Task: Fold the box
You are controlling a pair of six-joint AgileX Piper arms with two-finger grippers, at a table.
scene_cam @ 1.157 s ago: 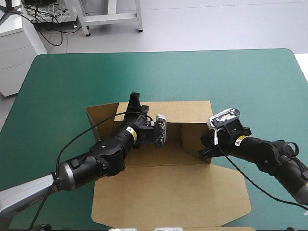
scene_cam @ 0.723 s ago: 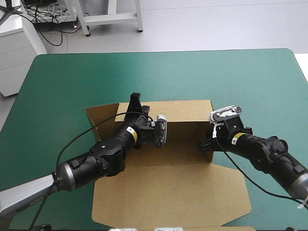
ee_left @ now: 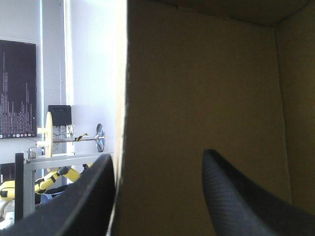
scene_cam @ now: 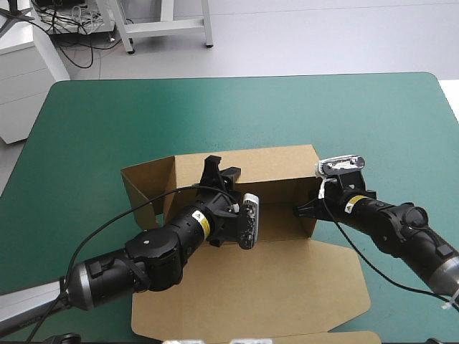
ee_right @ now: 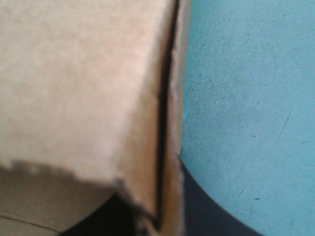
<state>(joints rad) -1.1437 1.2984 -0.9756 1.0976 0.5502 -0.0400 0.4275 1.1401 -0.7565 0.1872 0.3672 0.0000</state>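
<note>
The brown box [scene_cam: 251,287] lies in the middle of the table, its lid flat toward the near edge. Its back wall [scene_cam: 251,161] stands raised and a side flap [scene_cam: 143,183] splays out at the left. My left gripper [scene_cam: 215,166] is at the middle of the back wall's upper edge. In the left wrist view that gripper [ee_left: 158,153] is open, and an upright board edge [ee_left: 123,98] stands between the black fingers without being pinched. My right gripper [scene_cam: 301,210] is at the box's right wall. In the right wrist view it [ee_right: 162,206] is shut on that wall's doubled board [ee_right: 167,123].
The teal-green cover [scene_cam: 237,107] runs from the box's back wall to the table's far edge, and a strip of it [scene_cam: 401,143] lies to the right of the box. The lid's front edge comes close to the table's near edge.
My left gripper has opened and let go of the board, and that arm has drawn back toward the near side. The right gripper has shut on the right wall. The left flap has swung outward.
</note>
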